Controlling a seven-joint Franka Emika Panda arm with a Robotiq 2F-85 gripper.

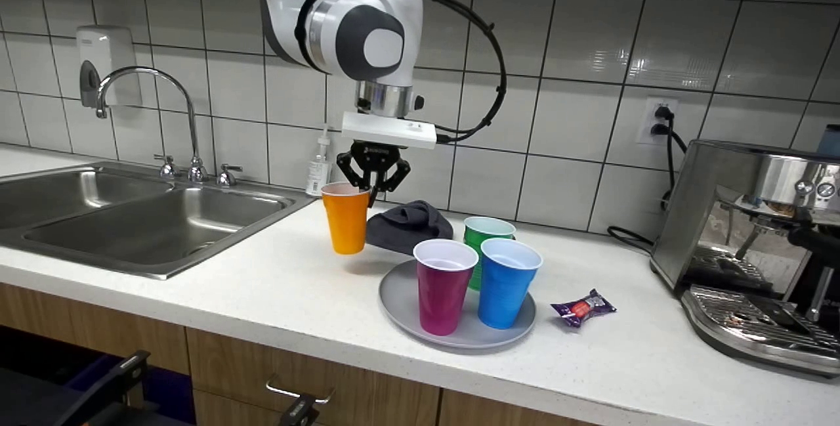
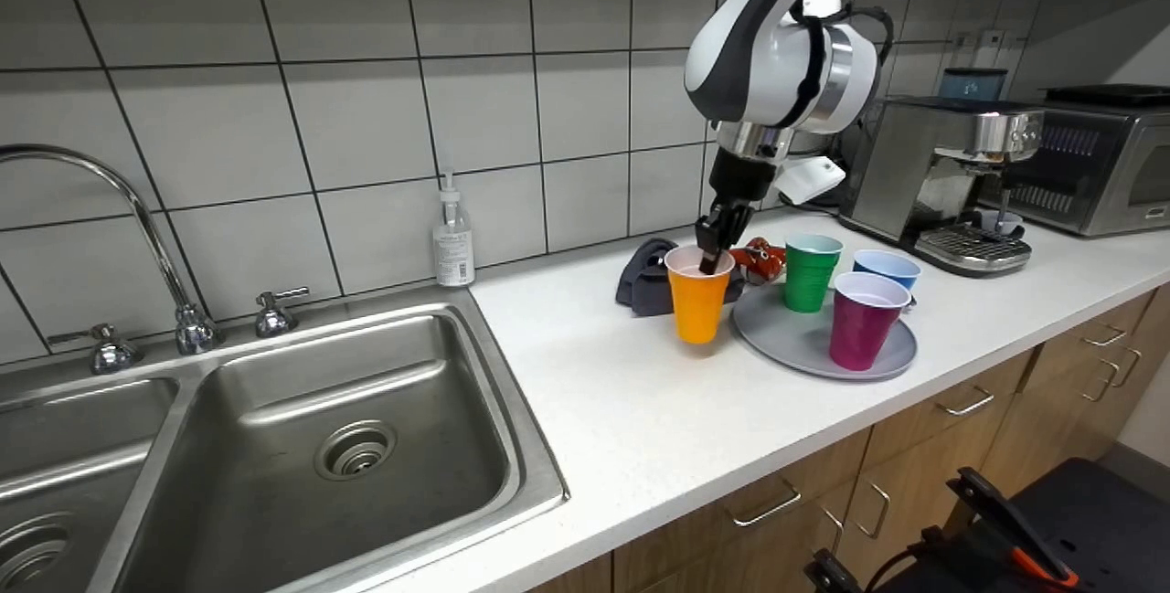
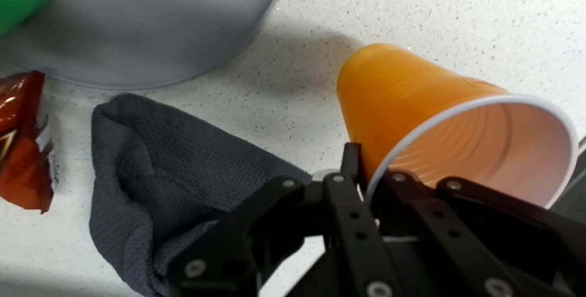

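White worktop (image 1: 282,295) is seen under the plate (image 1: 401,298), tiles (image 1: 571,117) behind. Near the plate, the orange cup (image 1: 346,226) is held just above the worktop, its rim pinched by the tool (image 3: 371,173). On the plate, a green cup (image 2: 806,282), a purple cup (image 1: 443,301) and a blue cup (image 1: 505,298) are stood; near it, a cloth (image 1: 410,229) is laid.

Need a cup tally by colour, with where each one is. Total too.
Orange cup, held by the gripper: 1
Green cup, on the grey plate: 1
Blue cup, on the plate: 1
Magenta cup, on the plate: 1
Total: 4
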